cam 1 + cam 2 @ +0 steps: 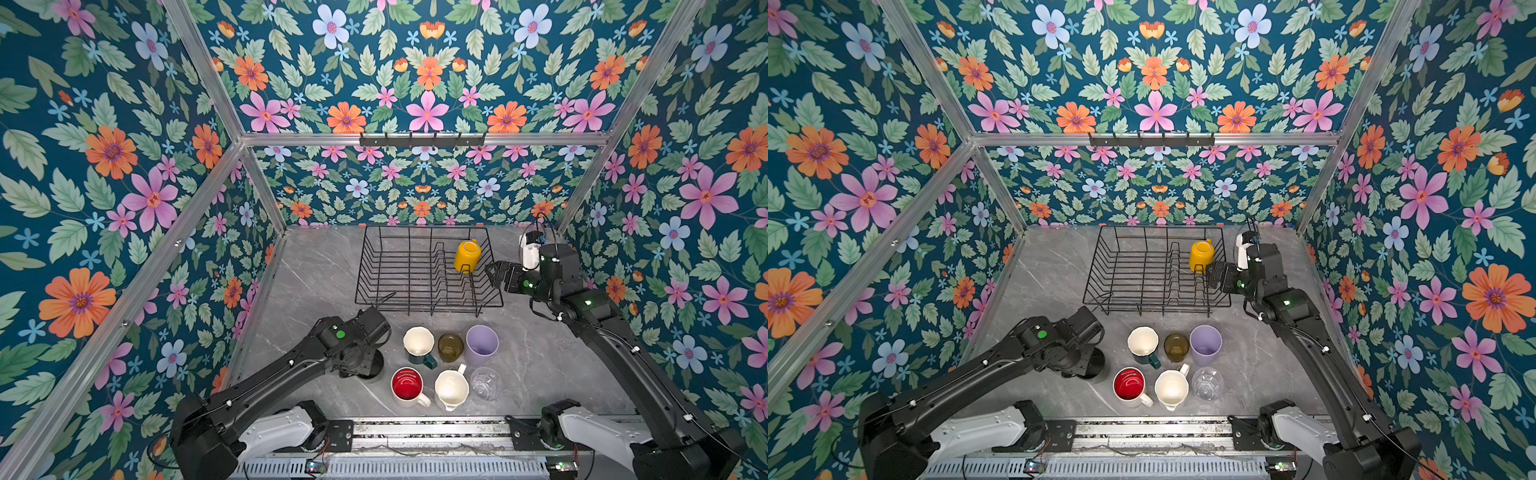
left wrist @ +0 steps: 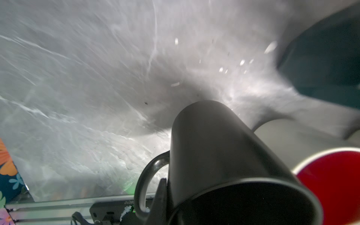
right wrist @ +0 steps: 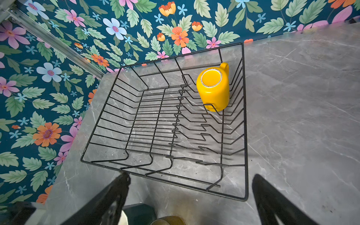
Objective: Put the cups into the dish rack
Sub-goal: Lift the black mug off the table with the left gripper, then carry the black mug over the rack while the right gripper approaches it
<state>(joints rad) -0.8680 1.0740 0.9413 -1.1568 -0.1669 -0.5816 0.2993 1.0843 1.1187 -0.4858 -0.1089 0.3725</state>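
Note:
My left gripper (image 2: 172, 191) is shut on the wall of the black mug (image 2: 214, 146) beside its handle; one finger (image 2: 161, 194) shows outside the wall, the other is hidden. In both top views that mug (image 1: 370, 369) (image 1: 1094, 365) sits under the left wrist, left of the cups. The dish rack (image 1: 428, 306) (image 1: 1158, 311) (image 3: 245, 116) holds a yellow mug (image 1: 467, 255) (image 1: 1201, 254) (image 3: 213, 89) upside down at its far right. My right gripper (image 1: 492, 274) (image 1: 1212, 275) (image 3: 191, 176) is open and empty by the rack's right side.
On the table in front of the rack stand a green-outside white mug (image 1: 418, 341), an olive glass (image 1: 450, 347), a lilac tumbler (image 1: 482, 343), a red-inside mug (image 1: 407, 384), a white mug (image 1: 451, 388) and a clear glass (image 1: 484, 384). A hook bar (image 1: 422, 140) hangs on the back wall.

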